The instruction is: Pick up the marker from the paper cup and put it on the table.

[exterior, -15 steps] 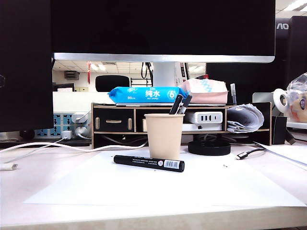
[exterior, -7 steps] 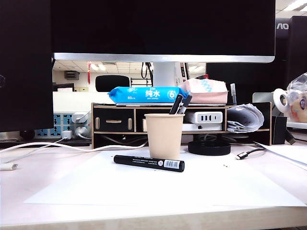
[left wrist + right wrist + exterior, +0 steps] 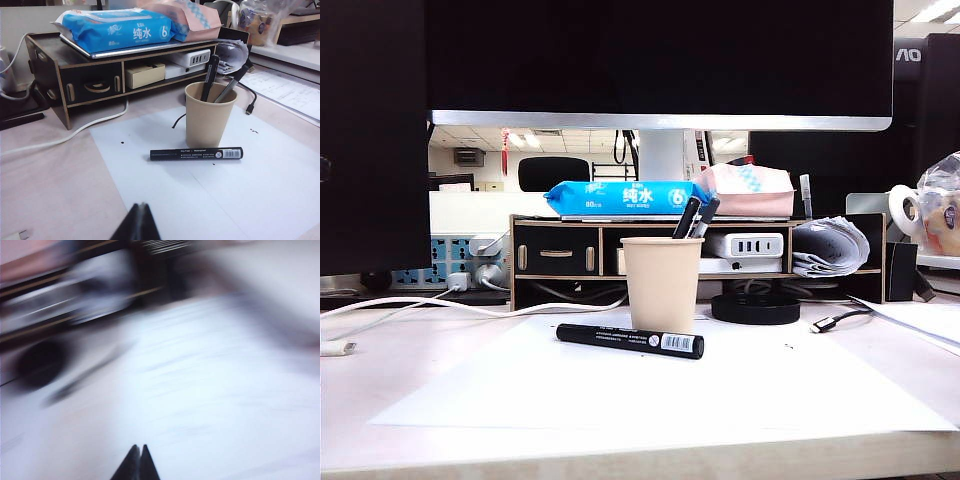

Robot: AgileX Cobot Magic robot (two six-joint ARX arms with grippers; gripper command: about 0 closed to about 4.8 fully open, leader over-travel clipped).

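Though shut, both hands (image 3: 140, 223) (image 3: 137, 463) above table (image 3: 50, 180)

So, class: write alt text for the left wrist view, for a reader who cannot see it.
A black marker lies flat on white paper on the table, just in front of a tan paper cup holding two more markers. The shut left claw points toward them from the near edge; a drawer shelf stands behind.

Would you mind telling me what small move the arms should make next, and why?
Probably none beyond parking: the marker already lies flat on the paper-covered table beside the cup, and both the left gripper and right gripper are shut, empty and well clear.
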